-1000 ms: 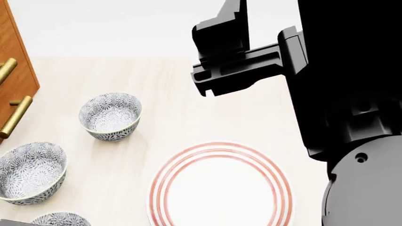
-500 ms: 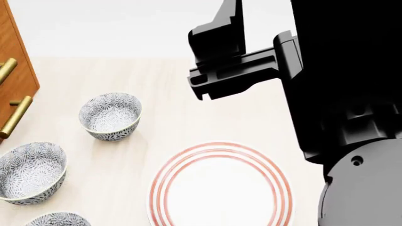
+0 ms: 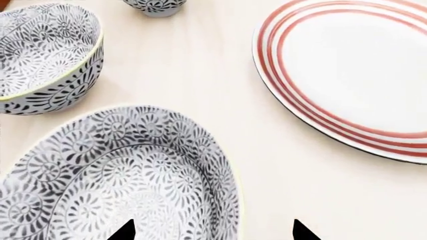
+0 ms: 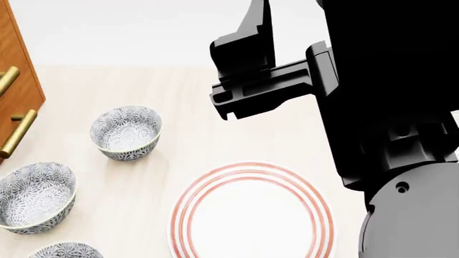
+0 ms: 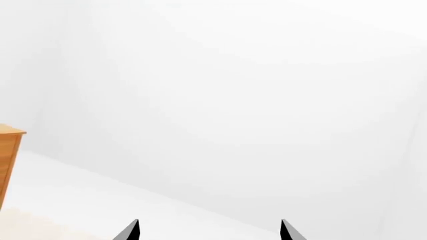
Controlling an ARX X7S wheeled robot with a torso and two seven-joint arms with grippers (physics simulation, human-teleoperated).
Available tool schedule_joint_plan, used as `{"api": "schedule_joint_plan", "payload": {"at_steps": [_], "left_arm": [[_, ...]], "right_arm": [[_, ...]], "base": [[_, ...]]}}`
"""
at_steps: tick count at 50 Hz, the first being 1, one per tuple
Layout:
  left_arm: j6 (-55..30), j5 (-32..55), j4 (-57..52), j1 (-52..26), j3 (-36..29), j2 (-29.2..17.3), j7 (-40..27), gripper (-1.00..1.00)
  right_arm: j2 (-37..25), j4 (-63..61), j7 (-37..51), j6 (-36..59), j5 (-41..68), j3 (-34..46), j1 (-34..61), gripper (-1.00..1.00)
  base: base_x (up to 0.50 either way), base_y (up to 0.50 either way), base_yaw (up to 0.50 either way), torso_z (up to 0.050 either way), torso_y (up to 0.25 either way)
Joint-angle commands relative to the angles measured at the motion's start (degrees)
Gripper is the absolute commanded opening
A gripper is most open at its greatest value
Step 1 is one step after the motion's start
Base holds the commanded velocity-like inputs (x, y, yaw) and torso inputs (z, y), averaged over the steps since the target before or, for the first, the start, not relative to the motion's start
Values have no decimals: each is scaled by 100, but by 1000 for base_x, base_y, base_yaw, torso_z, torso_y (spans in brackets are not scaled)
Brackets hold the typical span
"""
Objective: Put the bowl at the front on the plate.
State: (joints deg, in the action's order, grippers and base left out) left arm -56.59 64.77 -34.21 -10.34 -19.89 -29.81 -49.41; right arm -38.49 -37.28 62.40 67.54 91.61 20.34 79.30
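Note:
Three patterned grey-blue bowls stand in a row at the left of the head view. The bowl at the front (image 4: 68, 250) is cut by the lower edge there. It fills the left wrist view as the bowl (image 3: 120, 175). My left gripper (image 3: 212, 232) is open just above it, with the bowl's right rim between the two tips. The plate (image 4: 251, 212), white with red rings, lies to the right of the bowls and shows as the plate (image 3: 353, 70) in the left wrist view. My right gripper (image 5: 209, 231) is open and empty, raised high and facing a white wall.
The middle bowl (image 4: 36, 196) and the far bowl (image 4: 126, 131) stand behind the front one. A wooden cabinet (image 4: 14, 70) with brass handles (image 4: 18, 131) is at the far left. My black right arm (image 4: 387, 107) looms over the right side.
The right arm has drifted a little to the left in the head view. Bowls and plate have not moved.

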Motion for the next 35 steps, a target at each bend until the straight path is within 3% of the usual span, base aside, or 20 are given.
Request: {"api": "schedule_joint_plan", "payload": {"at_steps": [1,14,15,35], "left_arm": [[107,7,143,123,-95,7,72,100],[108,31,183,100,-130,-15,111,100],[156,3,164,129,-130,-27,160,-100],[451,-290,-60,200,-126,-119,258,-100]], "right_arm": [[-34,-39,8,-37,21,13,-8,100],[-56,-55,38,-54,64,43,22,100],[-58,-58,41,-57,67,45,19,100],[-113,-193,95,-144,209,71,18,100]], "base": [[0,0,0,0,0],[0,0,0,0,0],[0,0,0,0,0],[1,0,0,-1,0]]}}
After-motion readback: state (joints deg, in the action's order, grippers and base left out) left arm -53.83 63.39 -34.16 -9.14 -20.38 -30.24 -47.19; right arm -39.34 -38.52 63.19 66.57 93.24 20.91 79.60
